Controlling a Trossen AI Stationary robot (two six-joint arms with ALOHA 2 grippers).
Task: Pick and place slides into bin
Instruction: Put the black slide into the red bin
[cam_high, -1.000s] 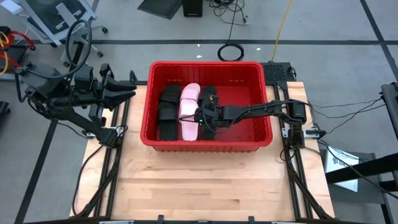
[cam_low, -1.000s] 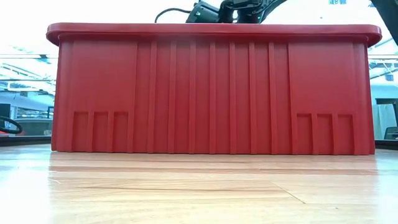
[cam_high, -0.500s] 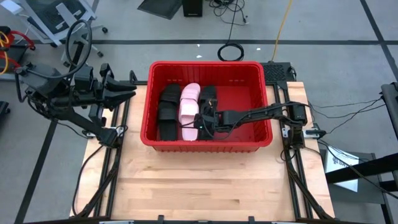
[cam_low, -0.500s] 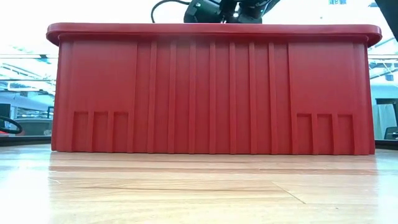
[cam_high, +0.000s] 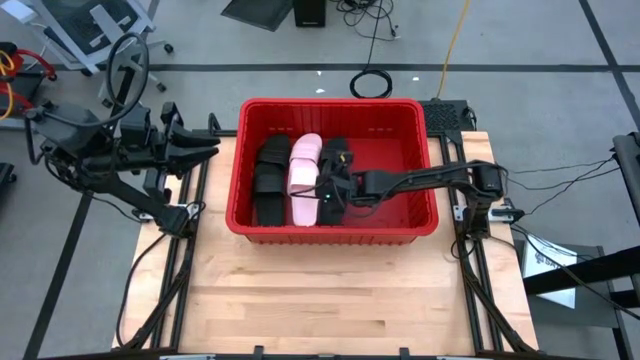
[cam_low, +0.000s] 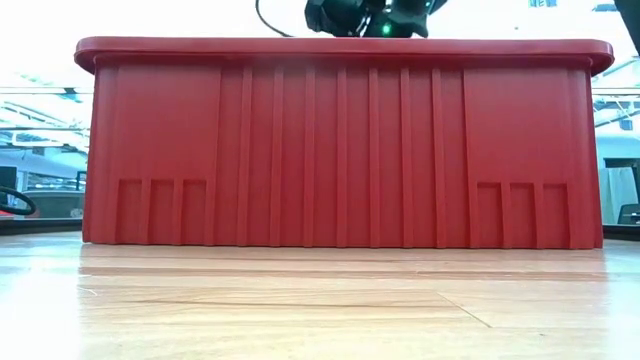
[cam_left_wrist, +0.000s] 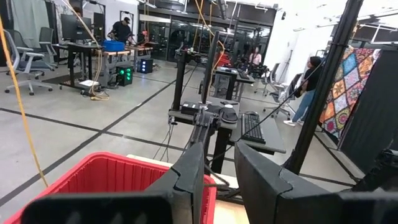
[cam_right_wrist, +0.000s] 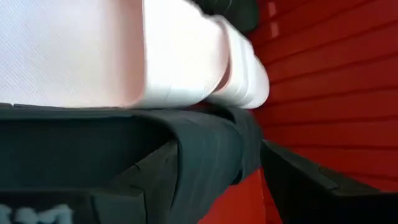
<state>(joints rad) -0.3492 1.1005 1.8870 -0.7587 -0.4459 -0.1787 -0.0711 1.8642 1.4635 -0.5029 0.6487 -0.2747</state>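
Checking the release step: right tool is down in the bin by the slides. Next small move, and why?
Probably lift the right tool straight up out of the bin. It stands open beside the black slide, which lies in the bin next to the pink slide, so nothing looks held. The left tool waits outside.

The bin sits on my bench against its far edge, midway between the side edges. The slides lie inside it, side by side along its left half. My right gripper reaches in over them; my left gripper waits off the bench's far left corner
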